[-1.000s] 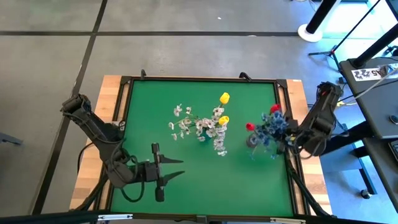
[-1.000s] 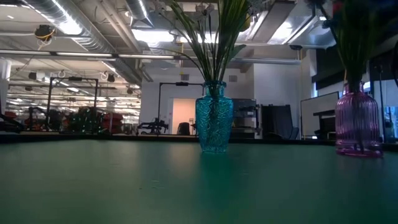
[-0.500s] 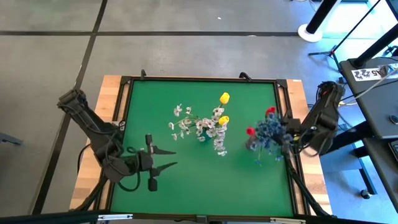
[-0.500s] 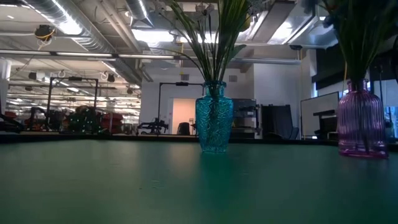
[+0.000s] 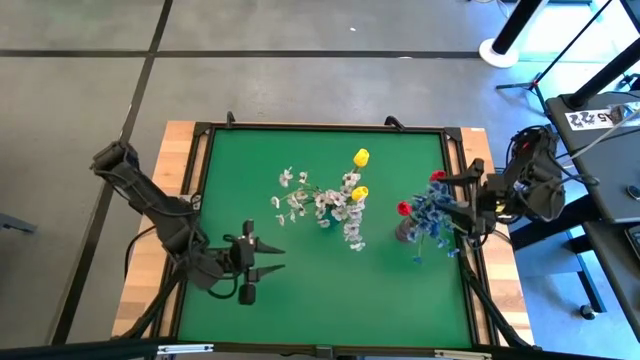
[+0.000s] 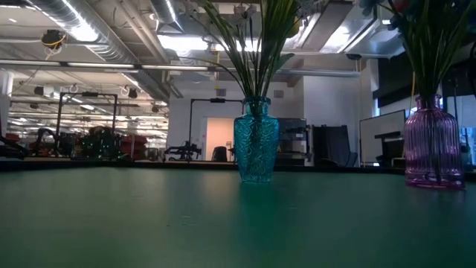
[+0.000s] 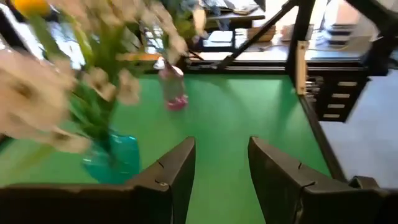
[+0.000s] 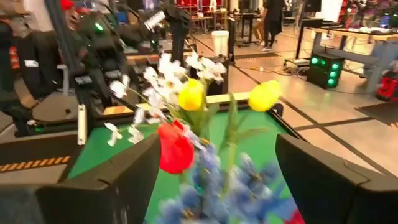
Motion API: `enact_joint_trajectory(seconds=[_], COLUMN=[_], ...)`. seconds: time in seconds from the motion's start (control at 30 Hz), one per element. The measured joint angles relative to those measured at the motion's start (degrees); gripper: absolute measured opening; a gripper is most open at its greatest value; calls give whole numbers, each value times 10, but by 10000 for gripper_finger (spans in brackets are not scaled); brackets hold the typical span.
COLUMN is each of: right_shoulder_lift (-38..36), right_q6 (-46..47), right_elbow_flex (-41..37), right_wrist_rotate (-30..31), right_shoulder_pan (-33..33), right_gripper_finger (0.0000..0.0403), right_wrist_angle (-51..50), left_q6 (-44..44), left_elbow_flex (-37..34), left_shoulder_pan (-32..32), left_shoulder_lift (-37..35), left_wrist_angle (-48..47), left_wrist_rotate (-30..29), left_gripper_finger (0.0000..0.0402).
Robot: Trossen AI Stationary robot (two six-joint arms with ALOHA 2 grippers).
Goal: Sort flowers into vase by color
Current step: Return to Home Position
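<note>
A teal vase [image 5: 326,222] [image 6: 256,149] near the table's middle holds white sprigs [image 5: 310,203] and two yellow tulips [image 5: 361,157]. A pink vase [image 5: 404,230] [image 6: 432,147] to its right holds blue sprigs [image 5: 432,215] and red tulips [image 5: 402,208]. My right gripper [image 5: 452,200] [image 8: 217,180] is open beside that bunch, on its right. In the right wrist view, a red tulip [image 8: 175,148] and blue blossoms [image 8: 214,186] show between the spread fingers. My left gripper [image 5: 268,258] [image 7: 221,168] is open over the table's near left part, pointing right.
The green mat [image 5: 300,300] lies bare in front of both vases and along the far side. A black frame [image 5: 460,150] borders it, with wooden strips outside. Desks and stands [image 5: 600,110] sit beyond the right edge.
My right gripper has opened, letting go of the blue and red bunch, and has drawn back a little toward the table's right edge. The bunch stays standing in the pink vase. My left gripper has shifted slightly toward the left edge, still open.
</note>
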Motion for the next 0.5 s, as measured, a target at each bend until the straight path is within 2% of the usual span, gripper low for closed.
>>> enact_joint_trajectory(seconds=[0.17, 0.33, 0.4, 0.5], right_shoulder_lift=[11, 44, 73, 123], right_q6=[-88, -188, -205, -186], right_elbow_flex=[0, 1, 1, 1], right_wrist_rotate=[20, 22, -2, -87], right_shoulder_pan=[0, -20, -52, -123], right_gripper_finger=[314, 314, 314, 314], right_wrist_angle=[139, 290, 323, 341], left_q6=[14, 11, 17, -2], left_elbow_flex=[-69, -90, -91, -88], left_shoulder_pan=[37, 61, 68, 77], left_shoulder_lift=[0, 0, 0, 0], left_wrist_angle=[111, 113, 113, 119], left_wrist_rotate=[92, 93, 93, 92], left_gripper_finger=[144, 144, 144, 144])
